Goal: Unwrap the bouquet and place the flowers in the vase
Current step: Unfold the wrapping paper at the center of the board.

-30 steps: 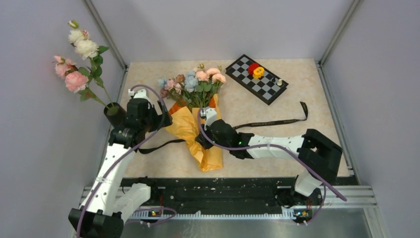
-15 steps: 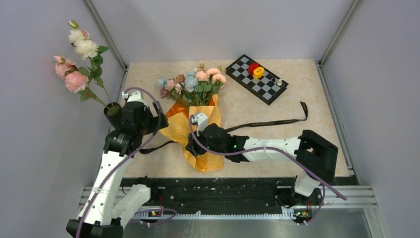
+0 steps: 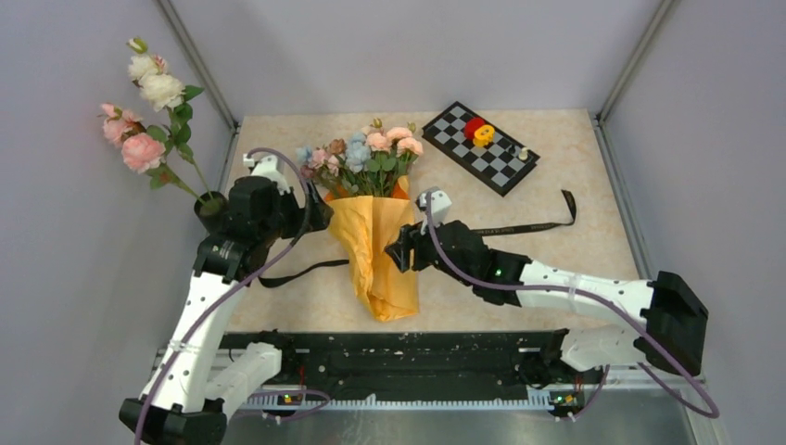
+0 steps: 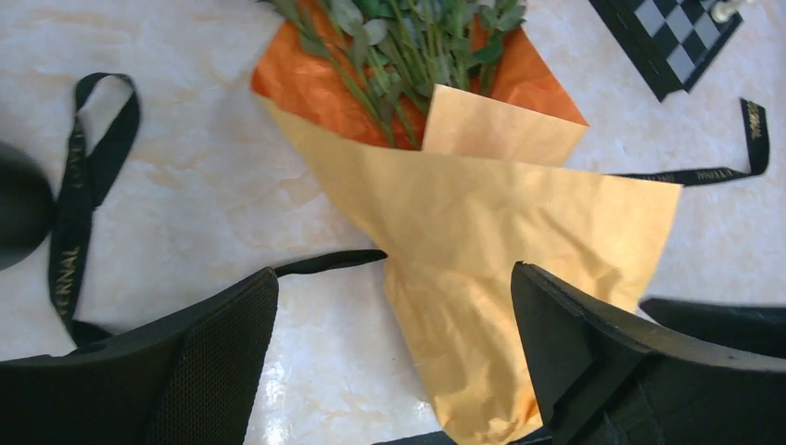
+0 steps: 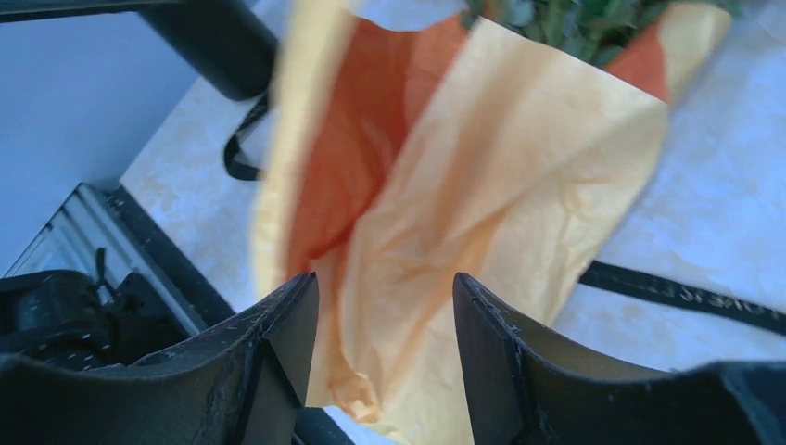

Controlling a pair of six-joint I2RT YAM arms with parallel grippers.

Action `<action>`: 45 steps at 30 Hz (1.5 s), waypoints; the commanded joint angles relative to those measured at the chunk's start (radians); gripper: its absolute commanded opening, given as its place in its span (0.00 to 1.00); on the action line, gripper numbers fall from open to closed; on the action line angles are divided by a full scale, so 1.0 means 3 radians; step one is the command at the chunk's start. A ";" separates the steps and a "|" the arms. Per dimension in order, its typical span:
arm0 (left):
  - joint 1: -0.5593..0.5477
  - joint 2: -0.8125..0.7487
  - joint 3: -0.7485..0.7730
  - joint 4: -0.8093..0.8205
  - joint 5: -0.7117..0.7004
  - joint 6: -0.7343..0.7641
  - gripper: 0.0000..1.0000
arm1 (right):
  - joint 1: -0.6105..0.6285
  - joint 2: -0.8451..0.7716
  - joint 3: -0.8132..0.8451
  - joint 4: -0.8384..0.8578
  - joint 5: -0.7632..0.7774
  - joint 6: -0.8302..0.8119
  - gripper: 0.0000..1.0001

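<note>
Black ribbon [image 3: 519, 225] off, loose on the table [image 3: 593, 185]. Bouquet [image 3: 375, 232] mid-table, paper [image 3: 382, 264] not yet off the stems. Vase [image 3: 215, 215] at far left holds only roses [image 3: 144, 148]. Left gripper [image 3: 315, 215] wide open, empty. Right gripper [image 3: 400, 252] parted beside the paper, holding nothing. Unwrapping and transfer remain.

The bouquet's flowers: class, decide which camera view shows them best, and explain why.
The top external view: only there do the flowers show their pastel blooms, above the orange paper. The left wrist view catches just green stems and leaves; the right wrist view, a strip of greenery at its top edge.
</note>
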 commanded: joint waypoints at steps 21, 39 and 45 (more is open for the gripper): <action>-0.1675 0.0649 0.0135 0.0779 -0.0013 -0.0789 0.99 | -0.0602 0.0099 -0.0809 0.0291 -0.0135 0.0694 0.40; -0.1659 0.0154 -0.0813 -0.0007 -0.0427 -0.1219 0.99 | -0.0453 0.0051 -0.0789 0.0490 -0.0401 0.0349 0.32; -0.1614 -0.0187 -0.1016 -0.0314 -0.0619 -0.1357 0.99 | -0.0236 0.0372 -0.0599 0.0608 -0.0487 0.0325 0.27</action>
